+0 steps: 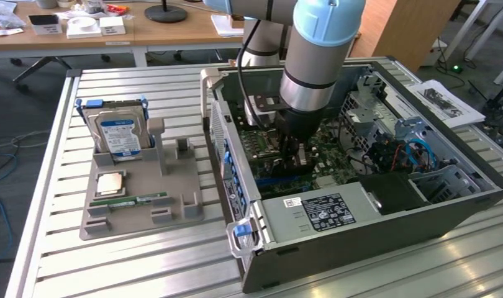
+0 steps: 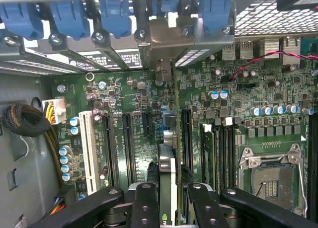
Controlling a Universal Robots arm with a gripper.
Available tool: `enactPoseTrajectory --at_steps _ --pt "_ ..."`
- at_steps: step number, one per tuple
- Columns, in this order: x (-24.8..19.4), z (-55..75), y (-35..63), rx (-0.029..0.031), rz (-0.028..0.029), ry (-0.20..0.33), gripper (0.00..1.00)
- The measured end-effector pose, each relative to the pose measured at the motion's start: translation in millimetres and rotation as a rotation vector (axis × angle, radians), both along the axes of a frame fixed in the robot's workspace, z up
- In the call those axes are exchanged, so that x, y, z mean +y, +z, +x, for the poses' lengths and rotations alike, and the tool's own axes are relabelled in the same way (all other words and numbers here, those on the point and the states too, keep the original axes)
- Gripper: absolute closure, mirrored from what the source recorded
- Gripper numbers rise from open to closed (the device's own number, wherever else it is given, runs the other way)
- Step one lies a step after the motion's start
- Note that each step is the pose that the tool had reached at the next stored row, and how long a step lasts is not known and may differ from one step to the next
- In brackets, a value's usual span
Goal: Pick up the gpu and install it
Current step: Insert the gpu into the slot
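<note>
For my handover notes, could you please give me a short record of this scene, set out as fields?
held item: graphics card, clamped edge-on by the gripper
location: inside the open computer case, over the motherboard
seated in slot: cannot tell
parts outside the case: hard drive standing upright and memory stick lying flat, both in the grey holder
holder position: on the slatted table, to the exterior view's left of the case
</note>
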State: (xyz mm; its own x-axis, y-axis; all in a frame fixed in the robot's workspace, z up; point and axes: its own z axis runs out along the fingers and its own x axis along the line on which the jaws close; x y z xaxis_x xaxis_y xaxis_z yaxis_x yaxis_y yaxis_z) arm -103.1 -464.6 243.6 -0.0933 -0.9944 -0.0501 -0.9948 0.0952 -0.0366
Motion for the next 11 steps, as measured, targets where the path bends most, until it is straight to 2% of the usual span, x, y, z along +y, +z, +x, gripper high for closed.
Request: enactPoseTrajectory --at_steps 11 --pt "0.0 -0.2 0.0 -0.0001 0.0 -0.005 0.73"
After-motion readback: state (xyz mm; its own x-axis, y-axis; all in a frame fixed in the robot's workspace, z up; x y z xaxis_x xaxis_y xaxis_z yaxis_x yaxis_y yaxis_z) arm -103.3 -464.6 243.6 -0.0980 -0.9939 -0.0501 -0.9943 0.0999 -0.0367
